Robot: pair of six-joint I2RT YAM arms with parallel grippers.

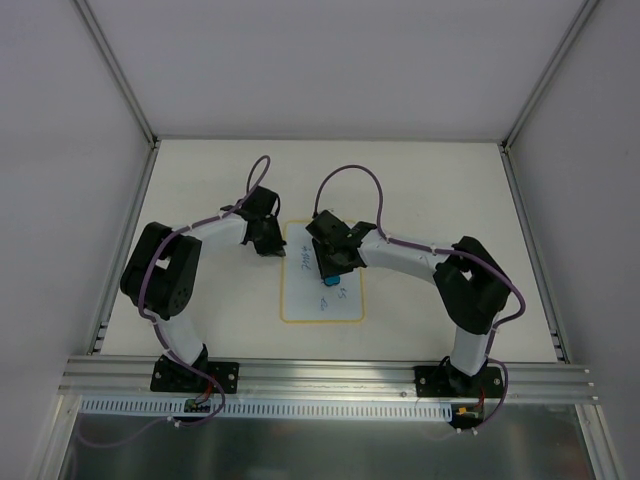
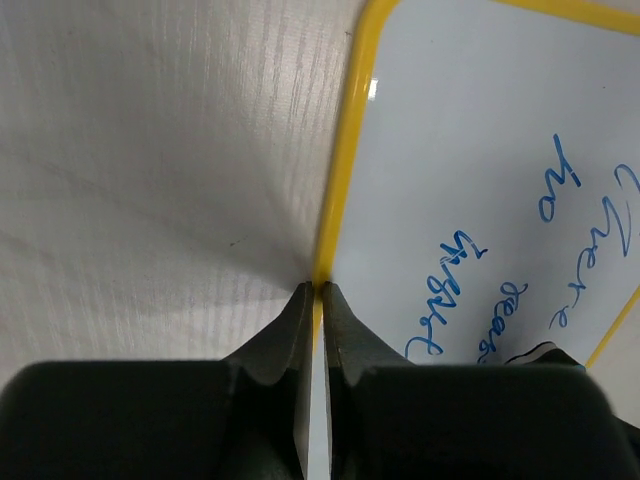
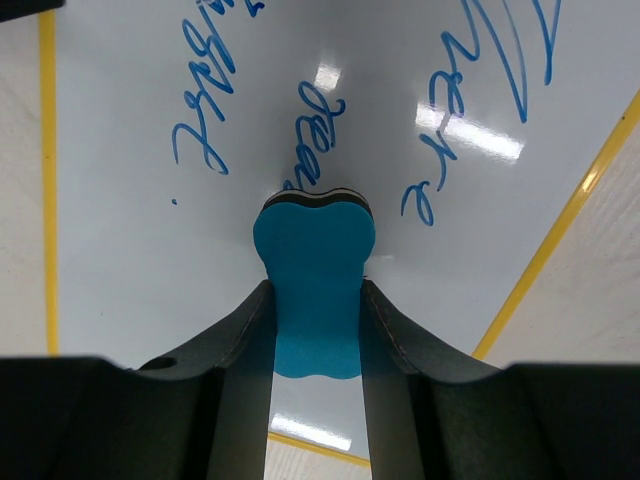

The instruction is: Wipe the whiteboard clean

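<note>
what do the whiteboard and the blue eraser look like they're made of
Whiteboard: glossy, smooth coated surface, judging by the sharp light reflections; its yellow rim looks like plastic. Eraser: matte blue foam, probably, with a thin dark felt-like layer at its tip.

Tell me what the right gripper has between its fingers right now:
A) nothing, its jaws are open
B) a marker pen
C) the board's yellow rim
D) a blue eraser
D: in the right wrist view the right gripper is shut on the blue eraser, whose dark end points at the whiteboard with its blue handwriting.
</note>
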